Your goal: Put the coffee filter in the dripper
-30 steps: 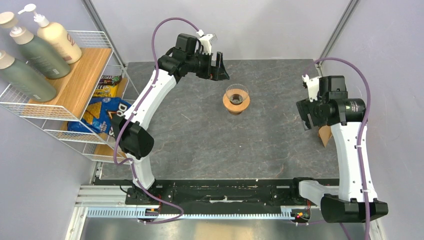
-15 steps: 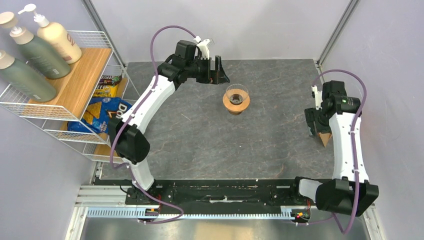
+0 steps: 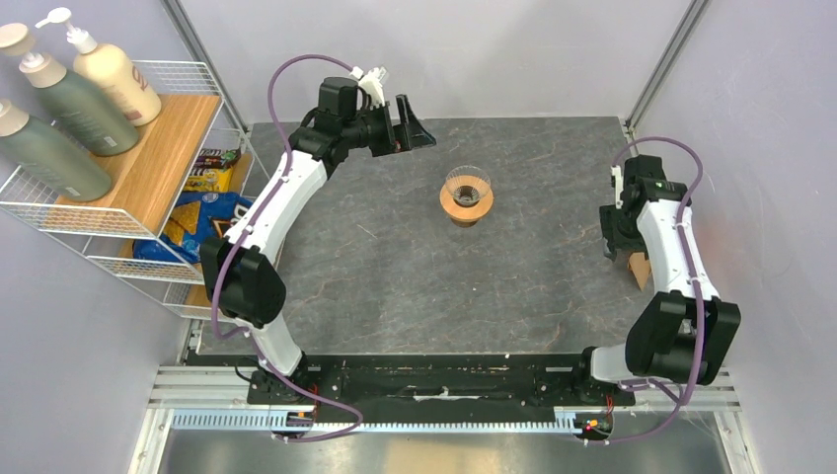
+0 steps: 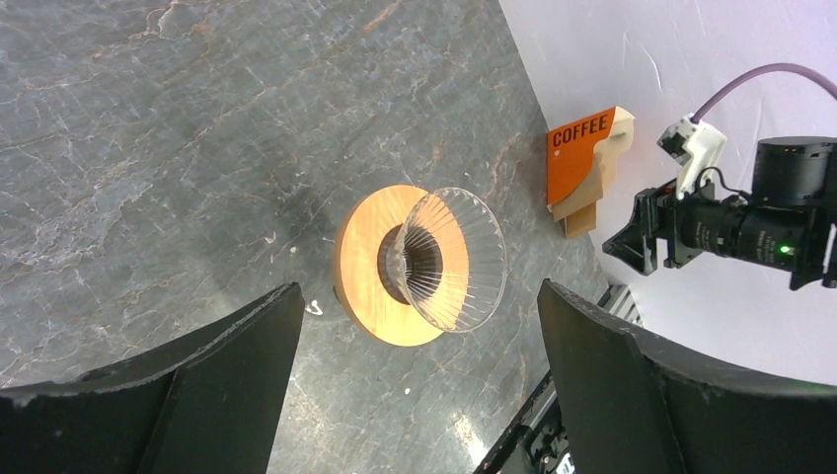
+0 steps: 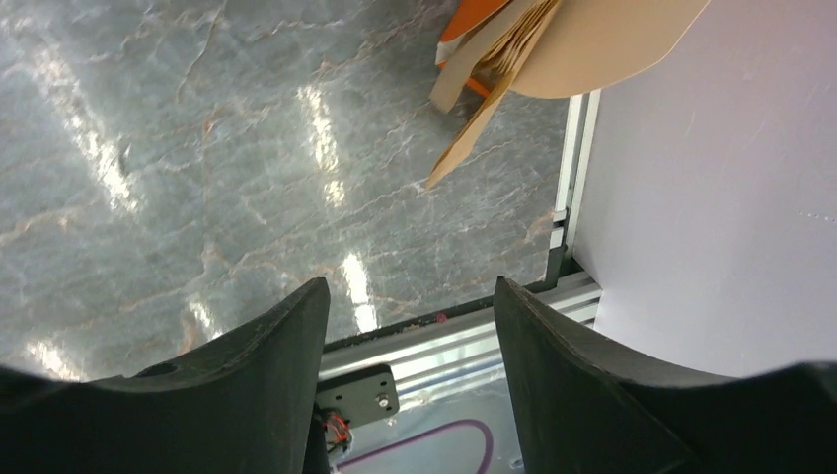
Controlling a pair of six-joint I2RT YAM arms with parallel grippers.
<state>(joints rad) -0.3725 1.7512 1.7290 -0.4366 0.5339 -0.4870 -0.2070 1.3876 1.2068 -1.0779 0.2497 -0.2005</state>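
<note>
Right gripper [image 5: 410,291]: fingers spread wide, nothing held, hanging over the table [image 5: 197,148] just short of the filter bundle [image 5: 523,49] in the orange COFFEE holder [image 4: 577,148]. One coffee filter [image 5: 476,136] splays loose from the bundle, tip on the table. Best bet is to pinch that sheet alone, edge-on, with a shallow bite. The dripper [image 4: 444,259] stands empty mid-table, well apart. Left gripper [image 3: 413,123] is open, aloft beyond the dripper.

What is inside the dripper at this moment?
Nothing: the clear dripper is empty, and its wood ring shows through the glass. What lies below the dark centre hole is hidden.
</note>
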